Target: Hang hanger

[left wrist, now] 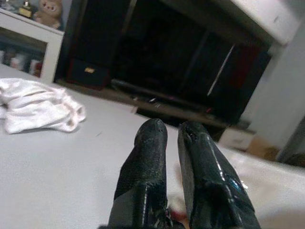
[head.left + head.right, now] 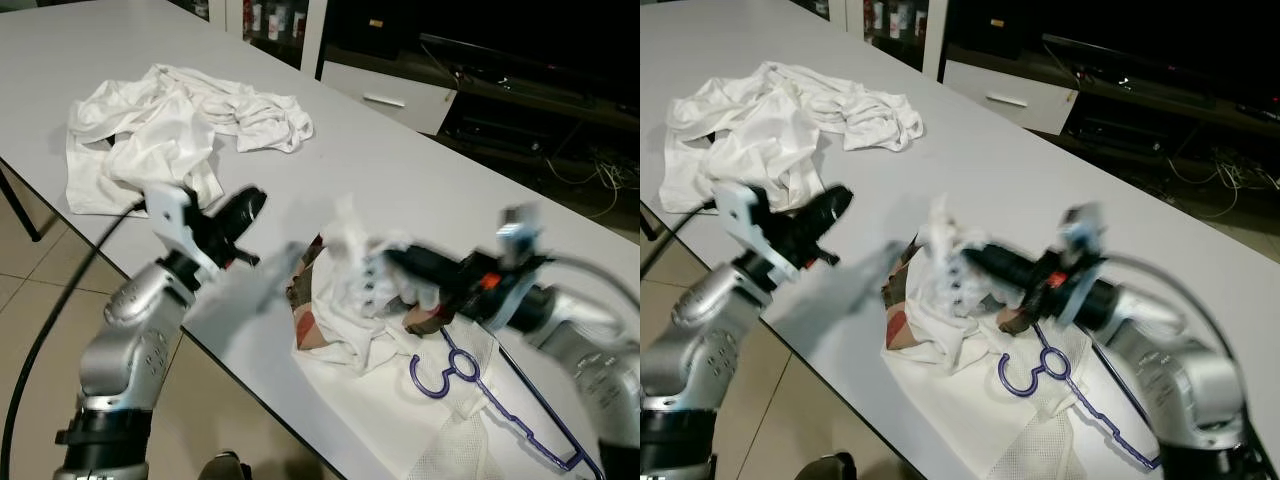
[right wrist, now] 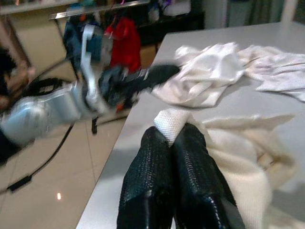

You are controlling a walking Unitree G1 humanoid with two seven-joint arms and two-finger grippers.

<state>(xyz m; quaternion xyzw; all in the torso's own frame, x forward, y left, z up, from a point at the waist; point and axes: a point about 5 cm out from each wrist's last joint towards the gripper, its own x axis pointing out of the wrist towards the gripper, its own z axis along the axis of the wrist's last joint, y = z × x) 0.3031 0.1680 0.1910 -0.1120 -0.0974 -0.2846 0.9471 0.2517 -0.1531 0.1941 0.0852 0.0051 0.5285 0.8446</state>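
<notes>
Long pale grey tabletop (image 2: pixel 420 190) with a thin dark edge, running diagonally across a dim room. Glossy beige floor tiles (image 2: pixel 40 270) below the near edge. Beyond the far edge, a low white cabinet with a slim metal drawer handle (image 2: pixel 385 92), beside a dark media unit (image 2: pixel 520 90) trailing tangled pale cables (image 2: pixel 590 175). Brown teddy bear (image 1: pixel 46 11) perched on a white shelf.

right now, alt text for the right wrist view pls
The right gripper, fingers shut, pinches a fold of the white garment on the grey table. The left gripper hovers ahead, near another white cloth pile.
</notes>
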